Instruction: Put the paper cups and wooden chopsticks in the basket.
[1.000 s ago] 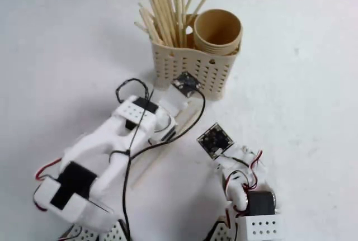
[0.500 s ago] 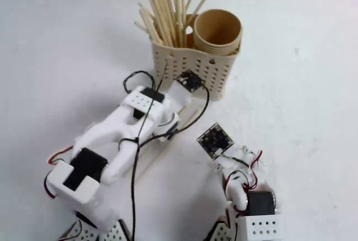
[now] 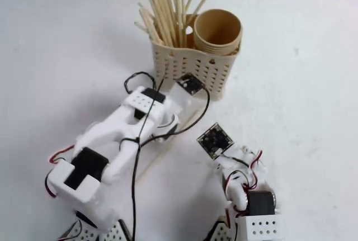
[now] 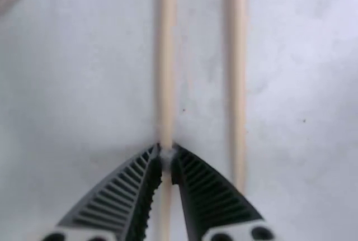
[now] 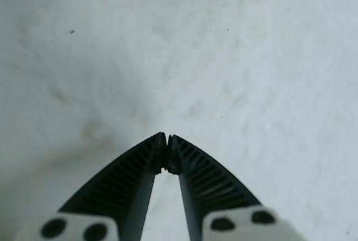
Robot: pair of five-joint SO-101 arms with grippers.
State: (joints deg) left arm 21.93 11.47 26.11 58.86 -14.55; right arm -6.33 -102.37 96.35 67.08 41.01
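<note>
Slippage looks the main risk: the left pincer (image 4: 166,160) is clamped on one chopstick (image 4: 166,56) by its very tips, so it could twist free or drag the second chopstick (image 4: 239,73) lying just beside it on the desk (image 3: 67,45). Upper centre, the basket (image 3: 190,67) already holds paper cups (image 3: 218,28) and a crowded bundle of sticks (image 3: 168,12) that may block entry. The right pincer (image 5: 166,154) rests together, empty.

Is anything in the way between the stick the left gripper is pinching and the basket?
Nothing visible. The left gripper is shut on one chopstick on the table, close in front of the basket. A second chopstick lies alongside, not across the path. The left arm hides part of the gap.
</note>
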